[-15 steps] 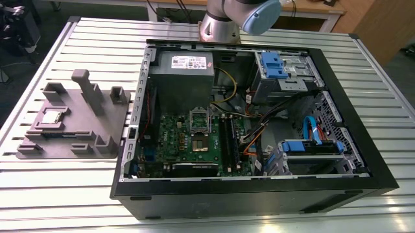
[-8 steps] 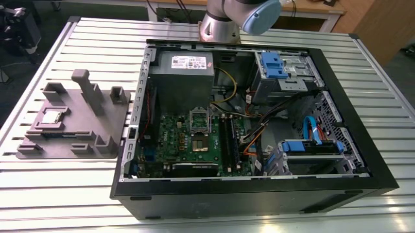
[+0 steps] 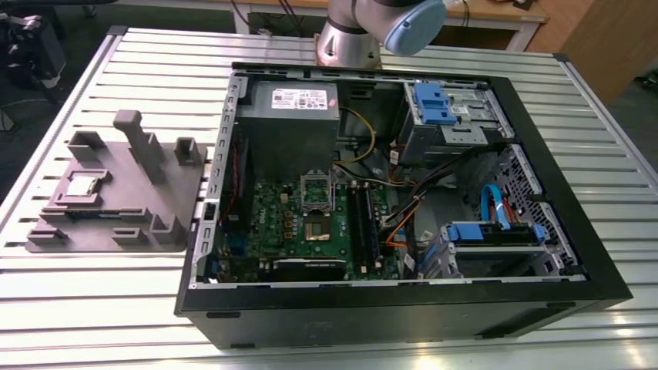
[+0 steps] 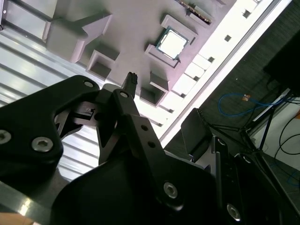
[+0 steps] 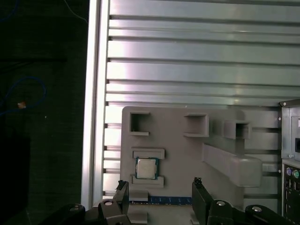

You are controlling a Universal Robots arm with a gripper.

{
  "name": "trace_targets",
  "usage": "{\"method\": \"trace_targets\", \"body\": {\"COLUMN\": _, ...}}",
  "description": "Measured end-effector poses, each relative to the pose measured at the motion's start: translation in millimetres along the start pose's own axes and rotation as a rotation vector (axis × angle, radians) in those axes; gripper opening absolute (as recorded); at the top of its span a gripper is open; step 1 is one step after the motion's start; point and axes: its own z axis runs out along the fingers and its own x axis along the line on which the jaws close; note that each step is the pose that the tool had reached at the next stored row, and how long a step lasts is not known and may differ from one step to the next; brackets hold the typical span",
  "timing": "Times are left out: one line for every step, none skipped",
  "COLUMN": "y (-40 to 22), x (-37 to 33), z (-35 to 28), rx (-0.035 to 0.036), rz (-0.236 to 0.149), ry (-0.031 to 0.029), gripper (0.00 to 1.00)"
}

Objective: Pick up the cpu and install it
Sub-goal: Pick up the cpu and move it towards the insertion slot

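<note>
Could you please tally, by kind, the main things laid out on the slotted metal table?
Small square silvery-topped cpu: 1
Grey plastic fixture tray: 1
Open black computer case: 1
Green motherboard: 1
Total: 4

Low blocks perhaps tight beside cpu

You find "DELL" legible on the green motherboard; the white label on the grey power supply is too small to read.
</note>
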Motion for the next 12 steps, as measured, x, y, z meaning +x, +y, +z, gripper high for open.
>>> {"method": "trace_targets", "body": {"y": -0.2, "x": 0.1, "z": 1.1, "rx": 0.0000, "rz": 0.000, "ry": 0.0008, "gripper": 0.65}}
{"method": "trace_targets", "body": {"y": -0.4, "x": 0.1, "z": 2.1, "rx": -0.0001, "rz": 0.000, "ry": 0.0018, "gripper": 0.65}}
{"method": "trace_targets", "body": {"y": -0.6, "x": 0.2, "z": 3.0, "rx": -0.0001, "rz": 0.000, "ry": 0.0028, "gripper": 0.65}}
{"method": "trace_targets", "body": {"y": -0.8, "x": 0.4, "z": 3.8, "rx": -0.0001, "rz": 0.000, "ry": 0.0039, "gripper": 0.65}}
{"method": "trace_targets", "body": {"y": -1.1, "x": 0.6, "z": 4.3, "rx": 0.0000, "rz": 0.000, "ry": 0.0048, "gripper": 0.65}}
{"method": "trace_targets", "body": {"y": -1.5, "x": 0.7, "z": 4.7, "rx": 0.0000, "rz": 0.000, "ry": 0.0052, "gripper": 0.65}}
{"method": "trace_targets", "body": {"y": -1.5, "x": 0.7, "z": 4.8, "rx": 0.0000, "rz": 0.000, "ry": 0.0054, "gripper": 0.65}}
{"method": "trace_targets", "body": {"y": -1.6, "x": 0.7, "z": 5.3, "rx": -0.0001, "rz": 0.000, "ry": 0.0053, "gripper": 0.65}}
{"method": "trace_targets", "body": {"y": -1.7, "x": 0.7, "z": 6.0, "rx": -0.0001, "rz": 0.000, "ry": 0.0052, "gripper": 0.65}}
{"method": "trace_targets", "body": {"y": -1.7, "x": 0.7, "z": 6.2, "rx": -0.0001, "rz": 0.000, "ry": 0.0052, "gripper": 0.65}}
{"method": "trace_targets", "body": {"y": -1.7, "x": 0.7, "z": 6.4, "rx": -0.0001, "rz": 0.000, "ry": 0.0052, "gripper": 0.65}}
{"method": "trace_targets", "body": {"y": -1.8, "x": 0.7, "z": 6.6, "rx": -0.0001, "rz": 0.000, "ry": 0.0052, "gripper": 0.65}}
